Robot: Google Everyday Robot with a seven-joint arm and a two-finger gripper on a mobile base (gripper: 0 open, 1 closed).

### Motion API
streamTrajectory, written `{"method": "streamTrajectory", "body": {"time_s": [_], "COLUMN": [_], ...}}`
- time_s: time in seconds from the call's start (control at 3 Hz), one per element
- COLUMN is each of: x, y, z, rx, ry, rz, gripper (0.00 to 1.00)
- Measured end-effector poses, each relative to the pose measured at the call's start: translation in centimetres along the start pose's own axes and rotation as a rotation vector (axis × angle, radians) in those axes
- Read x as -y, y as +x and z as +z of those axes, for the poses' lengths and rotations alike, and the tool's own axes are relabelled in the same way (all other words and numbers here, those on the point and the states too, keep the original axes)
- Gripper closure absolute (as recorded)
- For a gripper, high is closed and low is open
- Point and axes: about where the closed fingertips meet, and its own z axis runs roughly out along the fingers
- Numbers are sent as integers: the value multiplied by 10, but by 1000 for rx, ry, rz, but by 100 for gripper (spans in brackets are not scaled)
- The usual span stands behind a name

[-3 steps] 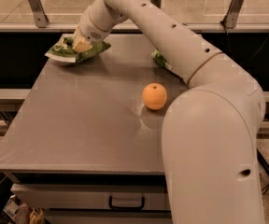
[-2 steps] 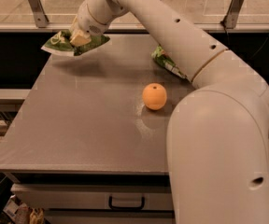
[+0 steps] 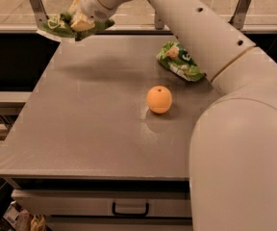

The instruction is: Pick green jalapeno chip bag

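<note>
The green jalapeno chip bag (image 3: 56,26), crinkly light green with a white patch, hangs in the air above the table's far left corner. My gripper (image 3: 83,21) is shut on its right part and holds it clear of the grey tabletop (image 3: 95,129). The bag casts a shadow on the table below. My white arm reaches in from the lower right across the table's right side and hides that edge.
A second green bag with white patches (image 3: 179,61) lies at the far right of the table, next to my arm. An orange (image 3: 159,99) sits near the middle. A railing with metal posts (image 3: 36,4) runs behind the table. A drawer handle (image 3: 130,210) shows below the front edge.
My gripper has risen from the table's far left corner with the bag in it. The bag has left the tabletop and now hangs higher. The orange and the second bag have not moved.
</note>
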Motion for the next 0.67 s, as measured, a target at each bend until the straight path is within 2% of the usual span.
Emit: {"method": "streamTrajectory", "body": {"time_s": [0.67], "x": [14], "y": [-14], "z": [-29], "rx": [15], "ry": [46], "rz": [-41], "gripper": [100]}}
